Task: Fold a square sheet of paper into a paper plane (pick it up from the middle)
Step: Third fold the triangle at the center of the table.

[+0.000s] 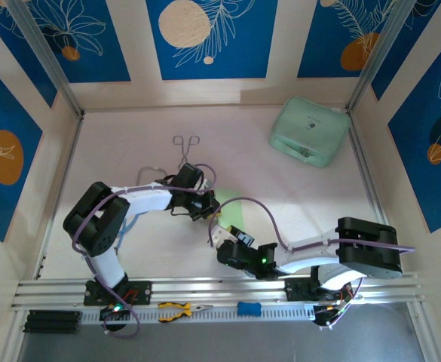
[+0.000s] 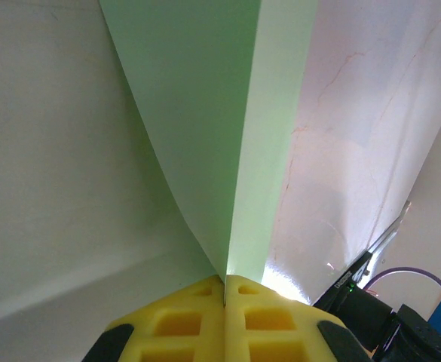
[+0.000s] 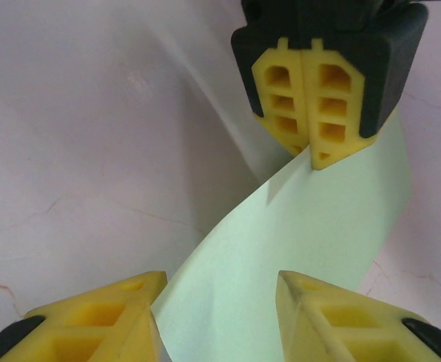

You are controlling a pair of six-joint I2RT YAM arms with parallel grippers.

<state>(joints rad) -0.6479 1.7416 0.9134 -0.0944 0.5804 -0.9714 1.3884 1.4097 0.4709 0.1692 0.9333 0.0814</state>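
The square sheet of paper is light green and lies curled near the table's middle, between the two arms. My left gripper is shut on one edge of it. In the left wrist view the yellow fingers press together on the paper, which rises from them in two bent panels. In the right wrist view my right gripper is open, and the paper runs up between its two fingers to the left gripper pinching its far edge. No folded paper plane is in view.
A mint-green case stands at the back right. Metal tongs lie behind the left arm. Yellow-handled pliers and a blue block rest on the front rail. Walls close in three sides.
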